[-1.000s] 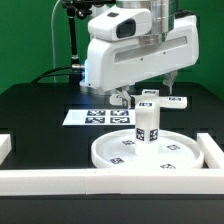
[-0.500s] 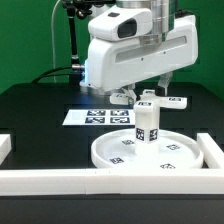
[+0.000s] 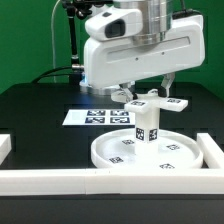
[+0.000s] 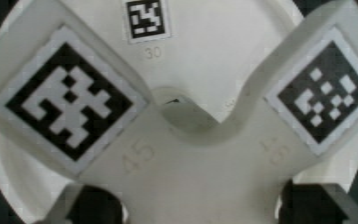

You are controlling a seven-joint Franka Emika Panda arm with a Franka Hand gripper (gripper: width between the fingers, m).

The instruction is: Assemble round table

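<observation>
The large round disc (image 3: 170, 155) lies flat on the black table. The short cylinder leg (image 3: 147, 127) stands upright on its middle. The cross-shaped base (image 3: 172, 103) sits level on top of the leg, its arms pointing to both sides. My gripper (image 3: 150, 93) comes down from above and is shut on the base's centre. In the wrist view the base (image 4: 202, 140) fills the picture with its tags. My dark fingertips (image 4: 91, 205) show at either side of it, and the gripper (image 4: 202, 205) is closed on it. The joint between leg and base is hidden.
The marker board (image 3: 95, 117) lies behind the disc toward the exterior view's left. White border rails run along the front (image 3: 60, 181), the exterior view's right (image 3: 213, 150) and the exterior view's left (image 3: 4, 147).
The hand has turned slightly in place. The cross-shaped base has turned a little on top of the leg.
</observation>
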